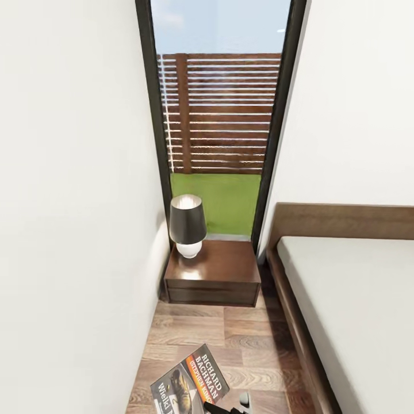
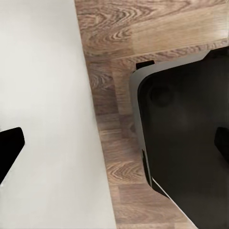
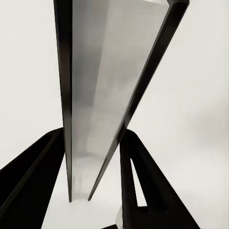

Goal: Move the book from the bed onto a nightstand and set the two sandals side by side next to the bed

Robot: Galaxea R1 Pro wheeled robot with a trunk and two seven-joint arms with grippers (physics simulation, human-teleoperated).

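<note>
Right gripper [image 3: 95,191] is pinching the book [image 1: 190,382] edge-on, low in the aisle between wall and bed [image 1: 356,299]; I'd carry it level to the nightstand [image 1: 221,267] top, landing clear of the lamp [image 1: 187,225]; left gripper state: can't tell.

A glossy dark reddish-brown wood finish is shown on the nightstand [image 1: 213,276], with light reflected on its top. The floor [image 1: 241,339] is laid in brown wood planks with visible grain, and the bed [image 1: 351,299] is framed in matt brown wood around a smooth light-grey mattress. A smooth printed paper cover is seen on the book [image 1: 190,382].
</note>
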